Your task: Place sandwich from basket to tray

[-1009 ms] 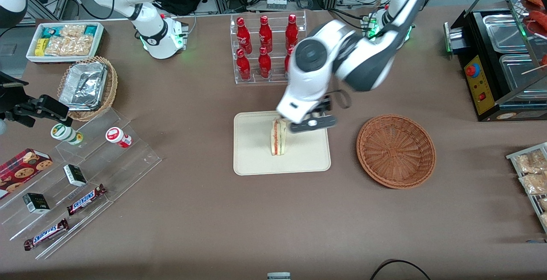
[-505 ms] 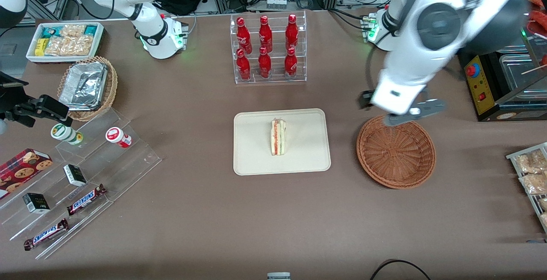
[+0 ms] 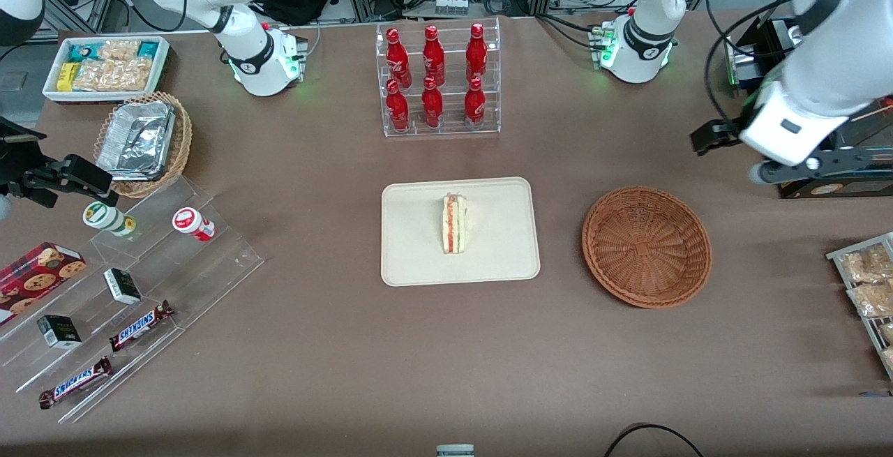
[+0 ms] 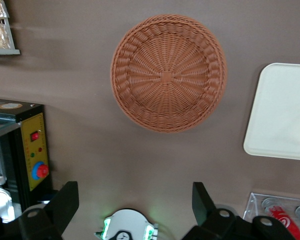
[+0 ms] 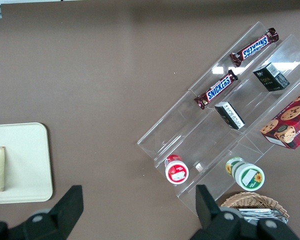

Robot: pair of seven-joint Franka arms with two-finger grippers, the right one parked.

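Having swung clear of the flat cream-beige rectangular tray (image 3: 488, 265), the left gripper (image 4: 135, 197), fingers spread and empty, now hangs high toward the working arm's end, leaving the small triangular white-bread sandwich (image 3: 455, 224) on the tray and the round reddish-brown wicker basket (image 3: 647, 245) empty, so the placement looks done.

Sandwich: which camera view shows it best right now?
The front view: the whole sandwich stands on the tray, filling visible. The right wrist view cuts it at the frame edge; the left wrist view catches only a sliver. The open gripper hangs above the table, away from the tray.

Sandwich (image 3: 455, 223) on tray (image 3: 411, 261), basket (image 3: 647, 245) beside; gripper (image 4: 135, 200) above table
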